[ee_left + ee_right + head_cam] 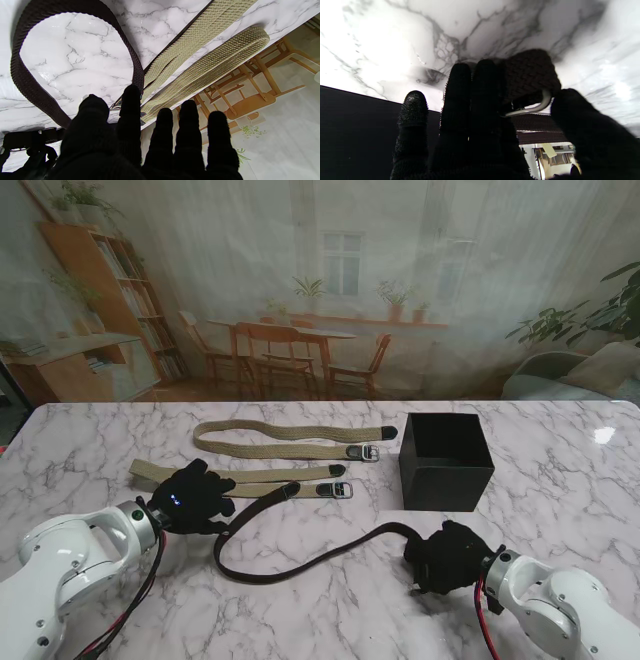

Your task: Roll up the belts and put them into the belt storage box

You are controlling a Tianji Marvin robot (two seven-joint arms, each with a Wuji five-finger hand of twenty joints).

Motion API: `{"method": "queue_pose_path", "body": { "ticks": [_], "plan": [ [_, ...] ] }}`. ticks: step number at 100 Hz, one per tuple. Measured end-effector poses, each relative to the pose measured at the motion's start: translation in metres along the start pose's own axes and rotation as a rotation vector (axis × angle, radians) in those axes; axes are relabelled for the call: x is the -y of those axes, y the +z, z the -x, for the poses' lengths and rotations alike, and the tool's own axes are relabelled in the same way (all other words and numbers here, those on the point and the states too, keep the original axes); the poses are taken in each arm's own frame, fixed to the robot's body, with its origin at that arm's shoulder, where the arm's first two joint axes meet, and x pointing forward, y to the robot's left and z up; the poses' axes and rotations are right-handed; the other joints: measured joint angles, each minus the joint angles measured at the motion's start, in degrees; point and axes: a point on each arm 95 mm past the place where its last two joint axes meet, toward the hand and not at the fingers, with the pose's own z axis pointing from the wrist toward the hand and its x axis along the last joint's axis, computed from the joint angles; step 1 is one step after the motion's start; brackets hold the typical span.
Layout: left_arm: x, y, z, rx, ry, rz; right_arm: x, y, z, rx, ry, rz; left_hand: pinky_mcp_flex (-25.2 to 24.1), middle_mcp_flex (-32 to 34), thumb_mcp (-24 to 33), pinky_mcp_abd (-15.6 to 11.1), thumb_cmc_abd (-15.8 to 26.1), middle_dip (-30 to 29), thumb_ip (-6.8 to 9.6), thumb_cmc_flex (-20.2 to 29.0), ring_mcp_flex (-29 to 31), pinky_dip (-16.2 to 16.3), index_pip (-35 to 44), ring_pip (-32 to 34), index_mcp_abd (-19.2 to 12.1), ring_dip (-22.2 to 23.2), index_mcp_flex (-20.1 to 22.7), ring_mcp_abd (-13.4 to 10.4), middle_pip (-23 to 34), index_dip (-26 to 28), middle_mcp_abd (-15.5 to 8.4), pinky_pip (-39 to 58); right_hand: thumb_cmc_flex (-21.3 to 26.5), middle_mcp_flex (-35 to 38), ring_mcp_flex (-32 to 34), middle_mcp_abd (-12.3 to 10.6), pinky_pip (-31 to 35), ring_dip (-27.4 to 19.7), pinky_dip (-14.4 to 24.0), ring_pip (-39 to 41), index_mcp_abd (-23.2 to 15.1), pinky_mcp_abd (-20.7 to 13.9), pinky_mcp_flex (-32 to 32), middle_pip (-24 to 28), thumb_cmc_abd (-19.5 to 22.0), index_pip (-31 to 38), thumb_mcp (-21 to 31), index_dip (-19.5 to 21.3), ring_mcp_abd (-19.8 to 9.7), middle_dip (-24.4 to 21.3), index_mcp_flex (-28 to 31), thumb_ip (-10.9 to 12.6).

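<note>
We seem to be in a staged test room: a marble-patterned bench (300,600) stands before a wrinkled printed backdrop (330,280) showing a dining room, with bookshelves at the frame's upper left.

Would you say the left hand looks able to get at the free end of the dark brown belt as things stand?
Probably yes. The left hand hovers open above the nearer tan belt, and the dark brown belt ends right beside its fingers, with nothing between them.
</note>
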Motion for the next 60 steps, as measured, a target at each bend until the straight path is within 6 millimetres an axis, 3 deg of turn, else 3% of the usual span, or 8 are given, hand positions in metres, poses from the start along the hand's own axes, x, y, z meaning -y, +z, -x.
{"method": "queue_pose_path", "body": {
  "ticks": [11,19,25,36,45,60],
  "plan": [
    [0.001,0.000,0.000,0.000,0.001,-0.004,-0.005,-0.003,-0.003,-0.015,-0.021,-0.045,0.0,0.0,0.0,0.0,0.0,0.0,0.00,0.0,0.0,0.0,0.0,0.0,0.0,0.0,0.0,0.0,0.0,0.0,0.0,0.0,-0.6,-5.2,-4.3,-2.2,-1.8,-1.7,0.0,-2.6,3.0,0.0,-1.6,-2.4,0.1,-2.6,-6.8,1.4,-2.1,-1.5,-4.6,0.0],
    [0.001,0.000,0.001,0.002,0.001,-0.005,-0.009,-0.005,-0.004,-0.019,-0.032,-0.097,0.0,0.0,0.0,0.0,0.0,0.0,0.00,0.0,0.0,0.0,0.0,0.0,0.0,0.0,0.0,0.0,0.0,0.0,0.0,0.0,-0.6,-8.1,-6.4,-2.6,-2.8,-4.5,0.0,-4.8,3.8,0.0,-2.2,-3.0,0.1,-4.2,-7.3,2.3,-3.1,-2.3,-6.9,0.7],
    [0.001,-0.001,0.001,0.004,0.001,-0.006,-0.012,-0.007,-0.005,-0.026,-0.034,-0.128,0.0,0.0,0.0,0.0,0.0,0.0,0.00,0.0,0.0,0.0,0.0,0.0,0.0,0.0,0.0,0.0,0.0,0.0,0.0,0.0,-0.4,-9.3,-7.4,-3.3,-3.1,-6.6,-0.4,-5.9,4.1,-0.3,-2.4,-3.2,-1.7,-4.9,-1.8,3.4,-3.9,-2.8,-8.1,1.9],
    [0.001,-0.001,0.001,0.006,0.001,-0.008,-0.013,-0.008,-0.006,-0.033,-0.048,-0.129,0.0,0.0,0.0,0.0,0.0,0.0,0.00,0.0,0.0,0.0,0.0,0.0,0.0,0.0,0.0,0.0,0.0,0.0,0.0,0.0,5.2,-10.1,-8.0,-4.4,-3.5,-8.1,-1.1,-7.1,4.5,-2.8,-2.3,-3.3,-5.1,-5.4,10.6,5.1,-5.0,-2.9,-8.3,4.3],
    [0.001,-0.001,0.001,0.006,0.001,-0.008,-0.012,-0.008,-0.005,-0.022,-0.113,-0.124,0.0,0.0,0.0,0.0,0.0,0.0,0.00,0.0,0.0,0.0,0.0,0.0,0.0,0.0,0.0,0.0,0.0,0.0,0.0,0.0,9.5,-10.1,-8.0,-5.6,-3.5,-8.1,-1.7,-7.1,3.2,-3.7,-2.1,-3.1,-7.3,-4.3,15.1,8.1,-5.6,-2.9,-8.4,4.3],
    [0.000,-0.001,0.001,0.006,0.000,-0.007,-0.011,-0.006,-0.005,-0.006,-0.145,-0.081,0.0,0.0,0.0,0.0,0.0,0.0,0.00,0.0,0.0,0.0,0.0,0.0,0.0,0.0,0.0,0.0,0.0,0.0,0.0,0.0,15.4,-8.3,-5.4,-5.4,-3.5,-6.2,-2.1,-6.0,-0.3,-3.6,-3.0,0.2,-9.6,1.7,16.6,12.3,-4.7,1.2,-8.4,-1.1]
  ]
}}
